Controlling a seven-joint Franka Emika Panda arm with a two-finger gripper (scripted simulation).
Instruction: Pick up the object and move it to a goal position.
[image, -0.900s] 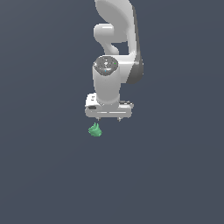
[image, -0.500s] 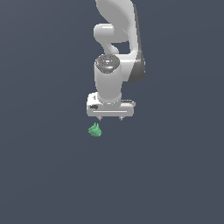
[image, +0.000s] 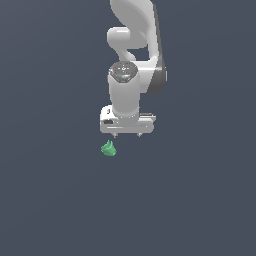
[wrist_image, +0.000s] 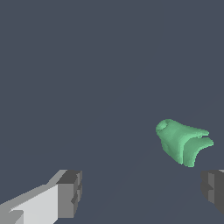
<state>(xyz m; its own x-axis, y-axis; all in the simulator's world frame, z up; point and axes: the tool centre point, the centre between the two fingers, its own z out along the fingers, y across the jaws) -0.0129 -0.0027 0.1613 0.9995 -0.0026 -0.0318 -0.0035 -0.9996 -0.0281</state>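
Observation:
The object (image: 108, 148) is a small bright green lumpy cone-like piece lying on the dark grey floor. It also shows in the wrist view (wrist_image: 183, 141). My white gripper (image: 127, 135) hangs above the floor, a little to the exterior view's right of the object and apart from it. Its jaws are spread wide and hold nothing. In the wrist view the two grey fingertips (wrist_image: 70, 192) stand far apart, and the object lies off the line between them, close to one fingertip (wrist_image: 213, 189).
The white arm (image: 132, 60) rises straight up from the gripper to the top of the exterior view. A plain dark grey floor (image: 200, 200) fills the view on all sides.
The gripper has drifted slightly higher and towards the exterior view's right. The object has stayed in place on the floor. The jaws are still spread.

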